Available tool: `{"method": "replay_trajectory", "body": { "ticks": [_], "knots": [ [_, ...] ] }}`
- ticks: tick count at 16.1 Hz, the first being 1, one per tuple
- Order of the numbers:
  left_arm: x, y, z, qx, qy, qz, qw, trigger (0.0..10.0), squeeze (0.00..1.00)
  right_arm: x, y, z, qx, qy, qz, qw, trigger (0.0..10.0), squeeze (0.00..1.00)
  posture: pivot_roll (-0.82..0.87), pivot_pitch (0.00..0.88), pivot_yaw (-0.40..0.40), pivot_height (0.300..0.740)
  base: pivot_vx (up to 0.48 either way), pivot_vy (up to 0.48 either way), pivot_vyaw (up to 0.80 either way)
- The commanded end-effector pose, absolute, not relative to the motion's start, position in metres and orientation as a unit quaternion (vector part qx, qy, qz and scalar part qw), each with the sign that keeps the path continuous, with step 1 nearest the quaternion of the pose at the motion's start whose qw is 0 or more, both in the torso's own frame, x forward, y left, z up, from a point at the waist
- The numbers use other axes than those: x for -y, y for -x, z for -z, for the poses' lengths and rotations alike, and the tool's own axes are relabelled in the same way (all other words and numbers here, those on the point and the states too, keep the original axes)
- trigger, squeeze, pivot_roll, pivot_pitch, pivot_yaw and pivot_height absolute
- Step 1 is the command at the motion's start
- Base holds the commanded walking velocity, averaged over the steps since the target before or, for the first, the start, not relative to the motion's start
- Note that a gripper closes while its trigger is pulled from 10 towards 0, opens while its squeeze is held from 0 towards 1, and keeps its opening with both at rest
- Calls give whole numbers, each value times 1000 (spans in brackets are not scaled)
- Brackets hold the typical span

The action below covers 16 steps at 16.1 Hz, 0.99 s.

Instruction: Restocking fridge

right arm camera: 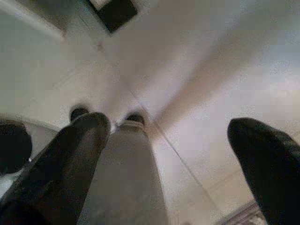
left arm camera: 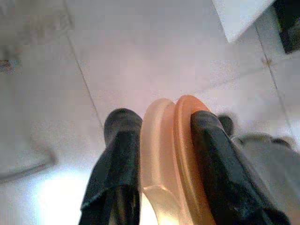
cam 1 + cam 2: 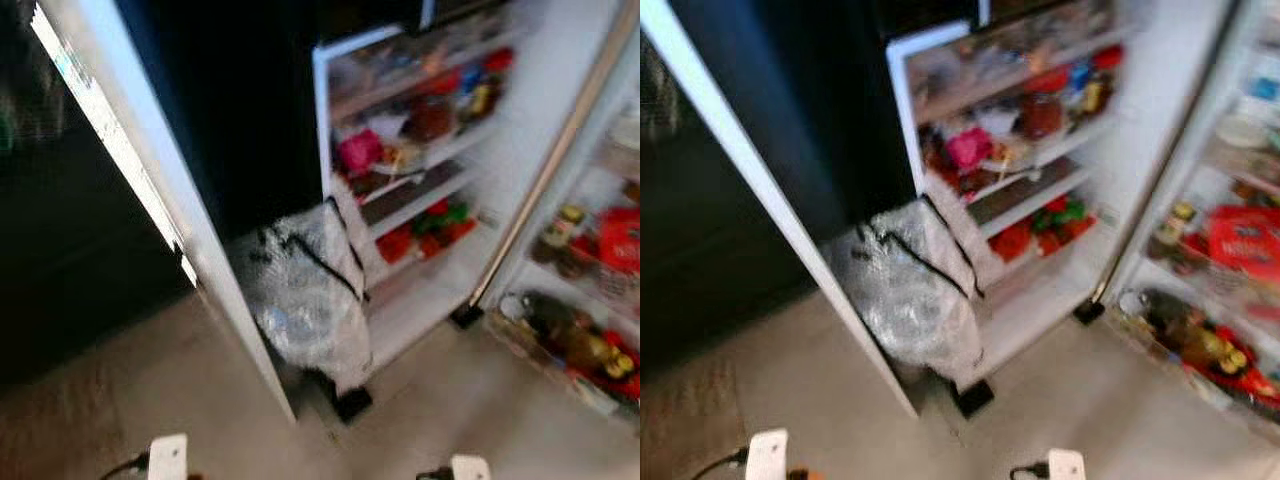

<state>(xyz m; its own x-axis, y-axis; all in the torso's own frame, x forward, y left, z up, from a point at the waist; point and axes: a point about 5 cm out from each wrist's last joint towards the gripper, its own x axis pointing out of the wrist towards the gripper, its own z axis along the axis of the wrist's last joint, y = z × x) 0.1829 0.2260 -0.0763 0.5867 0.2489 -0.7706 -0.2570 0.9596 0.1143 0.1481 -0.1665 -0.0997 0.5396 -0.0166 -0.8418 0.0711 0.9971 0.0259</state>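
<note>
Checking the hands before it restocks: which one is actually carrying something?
The left hand: its black fingers clamp an orange-and-cream rounded object. The right hand is spread open over bare floor.

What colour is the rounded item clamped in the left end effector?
Translucent orange item, pale peach on one side, held between the left end effector fingers; clearest in the left wrist view.

The fridge (image 3: 1160, 130) stands open. Its door (image 3: 760, 190) swings out to the right. The shelves (image 3: 1030, 160) hold packed food, including a pink pack (image 3: 968, 148) and a red jar (image 3: 1043, 115). A clear plastic bag (image 3: 910, 295) with black handles leans against the lower shelves on the floor (image 3: 1110, 400).
</note>
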Motion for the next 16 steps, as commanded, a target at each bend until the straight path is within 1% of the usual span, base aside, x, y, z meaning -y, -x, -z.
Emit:
{"method": "replay_trajectory", "body": {
  "ticks": [1, 8, 9, 11, 16],
  "knots": [
    [-227, -167, 84, -457, 6, -145, 878, 10000, 0, 160, -139, 104, -498, -43, 20, 866, 10000, 0, -40, 153, 19, 740, 0, -371, 0],
    [-228, -167, 84, -457, 5, -145, 878, 10000, 0, 158, -139, 104, -499, -43, 14, 865, 10000, 0, -39, 157, 22, 740, 0, -371, 0],
    [-228, -167, 84, -457, 5, -145, 878, 10000, 0, 158, -139, 104, -500, -34, 5, 865, 10000, 0, -39, 157, 22, 740, 0, -371, 794],
    [-227, -168, 84, -456, 5, -145, 878, 10000, 0, 157, -139, 104, -498, -40, 8, 866, 10000, 0, -38, 157, 22, 740, 0, -371, 716],
    [-226, -168, 84, -456, 6, -145, 878, 10000, 0, 158, -139, 104, -498, -45, 14, 866, 10000, 0, -38, 158, 21, 740, 0, -370, 0]
  ]
}}
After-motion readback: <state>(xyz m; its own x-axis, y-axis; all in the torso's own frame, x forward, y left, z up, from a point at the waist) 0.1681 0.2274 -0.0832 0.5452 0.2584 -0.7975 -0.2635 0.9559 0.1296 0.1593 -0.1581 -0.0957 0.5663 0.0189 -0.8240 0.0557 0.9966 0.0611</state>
